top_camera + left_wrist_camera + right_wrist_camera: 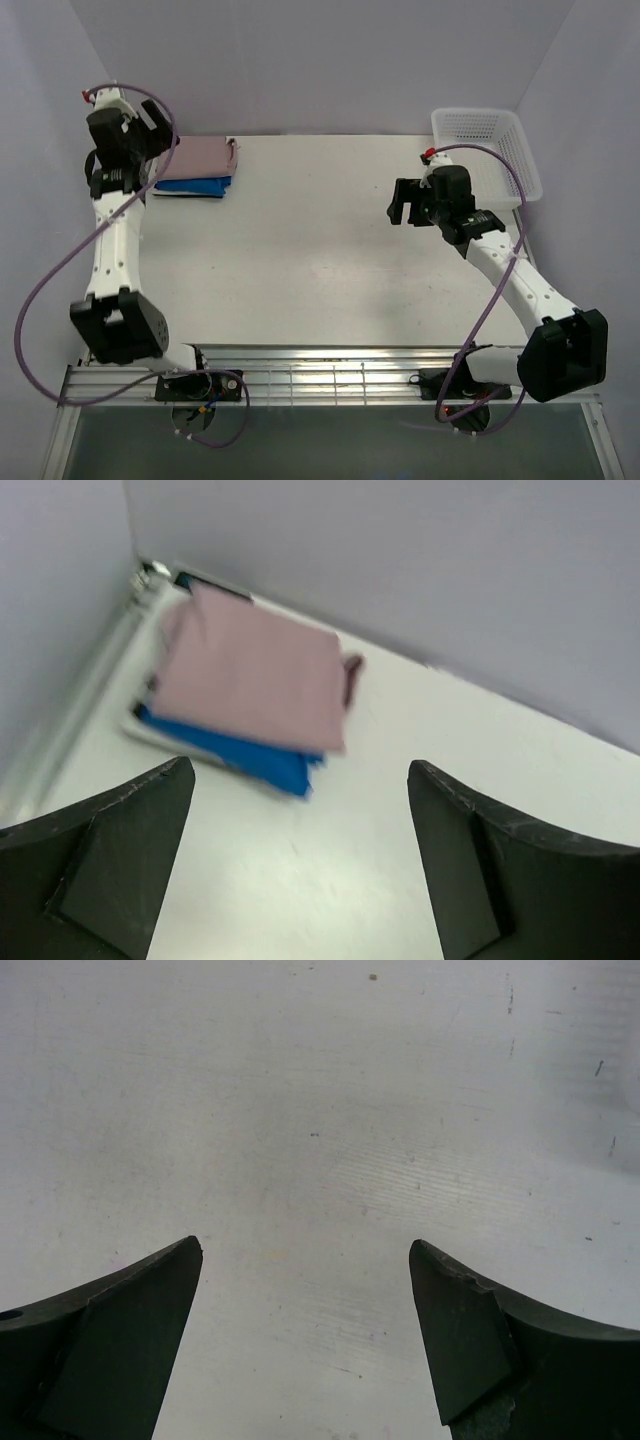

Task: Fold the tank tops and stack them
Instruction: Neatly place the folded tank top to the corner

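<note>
A folded stack lies at the table's far left corner. The pink-mauve tank top (pixel 200 157) is on top, and it also shows in the left wrist view (pixel 255 675). The blue tank top (pixel 195 186) lies under it, its edge showing (pixel 240 750). A thin striped edge (pixel 150 730) of the striped tank top peeks out at the bottom. My left gripper (pixel 160 125) hangs above the stack's left end, open and empty (pixel 300 780). My right gripper (pixel 405 203) is open and empty over bare table (pixel 305 1250) at the right.
A white lattice basket (pixel 485 150) stands at the table's far right corner, just behind my right arm. Grey walls close in the left, back and right. A metal rail (pixel 330 378) runs along the near edge.
</note>
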You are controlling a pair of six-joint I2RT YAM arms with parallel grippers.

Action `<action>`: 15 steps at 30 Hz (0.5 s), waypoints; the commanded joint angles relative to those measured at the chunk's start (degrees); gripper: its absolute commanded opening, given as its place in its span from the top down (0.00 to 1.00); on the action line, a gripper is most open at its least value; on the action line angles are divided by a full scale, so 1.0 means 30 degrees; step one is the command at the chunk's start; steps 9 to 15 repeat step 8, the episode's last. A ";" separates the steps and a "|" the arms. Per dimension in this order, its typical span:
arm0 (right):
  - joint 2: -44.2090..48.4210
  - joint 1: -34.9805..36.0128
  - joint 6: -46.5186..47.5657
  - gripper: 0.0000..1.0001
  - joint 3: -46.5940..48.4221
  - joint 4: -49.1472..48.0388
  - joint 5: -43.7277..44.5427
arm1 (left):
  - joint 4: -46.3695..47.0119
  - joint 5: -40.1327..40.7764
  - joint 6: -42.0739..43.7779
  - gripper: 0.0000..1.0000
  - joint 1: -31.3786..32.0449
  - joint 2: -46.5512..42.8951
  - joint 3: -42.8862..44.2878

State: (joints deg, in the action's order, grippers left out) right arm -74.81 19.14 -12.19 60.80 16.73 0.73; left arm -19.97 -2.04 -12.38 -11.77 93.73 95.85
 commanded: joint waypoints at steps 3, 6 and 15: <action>0.2750 -0.0080 -0.0919 0.10 -0.1893 0.0166 0.0811 | 0.0035 -0.1928 -0.5802 0.02 0.1547 -0.7944 -1.1068; 0.3808 -0.0080 -0.0627 0.10 -0.3298 -0.0184 0.0372 | -0.0082 -0.1722 -0.6387 0.02 0.2136 -1.0673 -1.3196; 0.4776 -0.0051 -0.0567 0.10 -0.4234 -0.1092 0.0517 | -0.0375 -0.1546 -0.6595 0.02 0.2195 -1.1291 -1.3640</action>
